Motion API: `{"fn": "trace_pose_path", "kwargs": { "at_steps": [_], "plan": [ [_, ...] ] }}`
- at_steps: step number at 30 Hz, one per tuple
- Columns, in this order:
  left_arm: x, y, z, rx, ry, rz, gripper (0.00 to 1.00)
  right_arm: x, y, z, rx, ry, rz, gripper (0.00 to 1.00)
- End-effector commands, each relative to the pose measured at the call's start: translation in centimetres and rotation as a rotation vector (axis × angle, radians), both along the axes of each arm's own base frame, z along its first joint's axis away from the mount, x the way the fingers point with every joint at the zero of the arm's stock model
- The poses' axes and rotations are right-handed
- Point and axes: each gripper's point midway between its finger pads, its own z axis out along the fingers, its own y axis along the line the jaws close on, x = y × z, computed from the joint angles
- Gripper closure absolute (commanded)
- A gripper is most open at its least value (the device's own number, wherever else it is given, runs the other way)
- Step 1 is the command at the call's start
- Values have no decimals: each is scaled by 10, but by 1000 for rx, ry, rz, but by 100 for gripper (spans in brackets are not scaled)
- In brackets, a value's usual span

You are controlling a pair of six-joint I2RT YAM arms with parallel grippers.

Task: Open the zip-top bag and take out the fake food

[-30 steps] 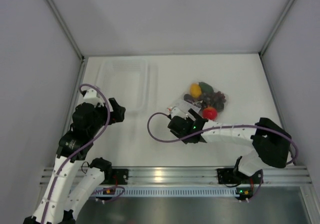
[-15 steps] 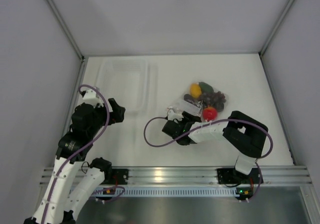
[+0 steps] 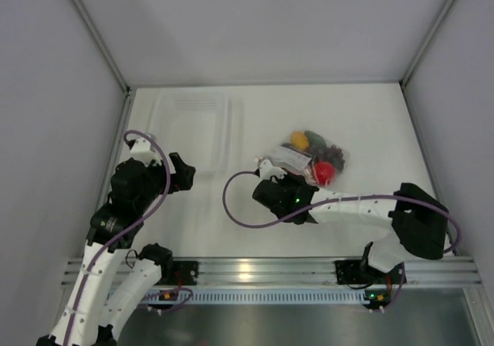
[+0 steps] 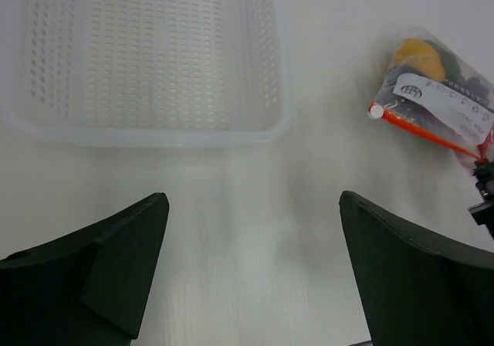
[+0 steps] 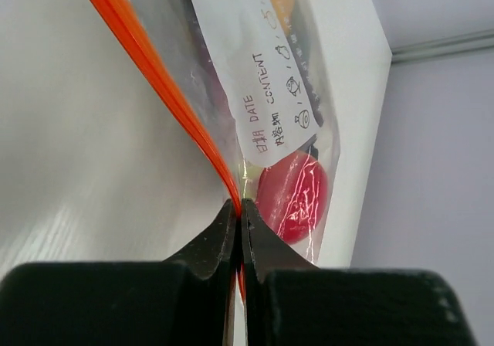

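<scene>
White table [image 3: 378, 130], zip-top bag [image 3: 289, 154] veiling fake food [image 3: 323, 173]

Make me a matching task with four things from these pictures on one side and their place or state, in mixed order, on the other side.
Things:
1. left pincer
2. right pincer
3. tray
4. tomato

Place or state:
A. inside the bag
B. open, holding nothing
C. shut on the bag's edge
D. far left on the table

Pairs: 1-B, 2-C, 3-D, 4-A.
</scene>
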Motion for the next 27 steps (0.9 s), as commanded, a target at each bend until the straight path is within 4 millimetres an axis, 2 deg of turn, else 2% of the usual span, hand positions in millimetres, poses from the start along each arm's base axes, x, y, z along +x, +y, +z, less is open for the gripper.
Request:
{"fn": "trace_pose_path", "kwargs": {
  "at_steps": [1,2,3,4,5,7,8,10,11,13,14,15,16,17,18,20,24,27],
  "plan": [
    [3,-28,31,-48,-90,-155,1,-16,23,57,200,22,77,100],
    [2,-35,42,-66,-113,-200,1,-23,20,75,233,42,103,100],
    [-1,-42,50,-83,-129,-243,1,-28,23,81,264,77,135,100],
    [-7,-59,57,-119,-134,-343,1,-32,21,88,281,98,151,100],
    [-8,-67,76,-146,-185,-392,1,-37,17,108,317,103,170,100],
    [-17,-92,92,-206,-211,-550,1,-47,13,128,383,125,208,100],
    [-19,-101,109,-228,-275,-617,1,-50,14,145,428,125,228,100],
    [-21,-114,122,-268,-308,-709,1,-61,12,155,462,172,271,100],
    [-30,-122,131,-310,-326,-775,1,-65,10,172,507,172,290,100],
    [-29,-128,151,-346,-460,-826,1,-75,9,181,540,219,331,100],
    [-36,-132,155,-386,-476,-866,1,-80,9,195,587,218,357,100],
    [-44,-133,173,-381,-601,-911,1,-88,13,199,613,250,397,100],
    [-48,-136,165,-378,-613,-939,1,-94,12,202,627,272,415,100],
    [-51,-137,164,-363,-644,-953,1,-98,11,214,664,266,435,100],
    [-63,-144,169,-350,-708,-1009,1,-105,13,216,682,299,471,100],
    [-69,-151,165,-281,-790,-1039,1,-116,13,226,724,317,529,100],
    [-92,-180,171,-258,-861,-1194,1,-134,11,236,773,359,611,100],
    [-88,-202,164,-258,-815,-1287,1,-138,5,249,804,344,627,100]
  ]
}}
